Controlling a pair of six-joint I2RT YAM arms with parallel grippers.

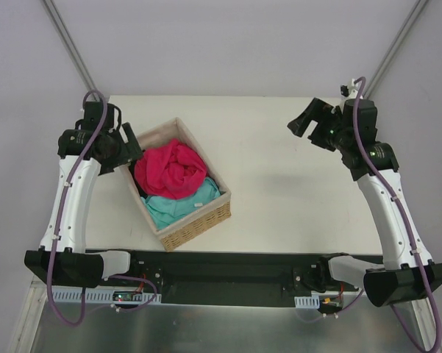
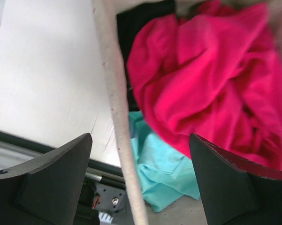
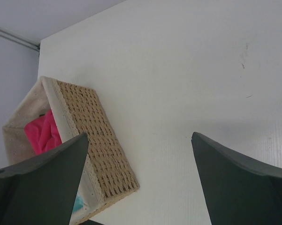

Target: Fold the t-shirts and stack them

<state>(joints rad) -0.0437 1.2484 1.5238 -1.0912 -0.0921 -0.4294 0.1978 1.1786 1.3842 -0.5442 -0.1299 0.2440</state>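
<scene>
- Top view: a wicker basket (image 1: 198, 220) on the desk (image 1: 279, 176) holds a crumpled crimson-pink shirt (image 1: 173, 168) over a teal shirt (image 1: 180, 204). The left pincer (image 1: 134, 147) is at its left rim.
- Left wrist: a black shirt (image 2: 141, 18) shows. The jaws are spread with the rim between them, and the pink cloth lies just beyond.
- Right wrist: the right pincer (image 3: 140, 136) is spread, well apart from the basket.

The top camera looks steeply down from above and behind the arm bases. It takes in the whole desk (image 1: 294, 184), with the basket (image 1: 195, 223) at nine o'clock of centre. The left wrist camera sits close over the basket's rim (image 2: 117, 117), looking past the left claw (image 2: 141, 137) onto the shirts (image 2: 201, 79). Its two o'clock corner is blurred, perhaps from nearness. The right wrist camera stands farther off, facing the desk, with the basket at eight o'clock. All three views share the basket.
</scene>
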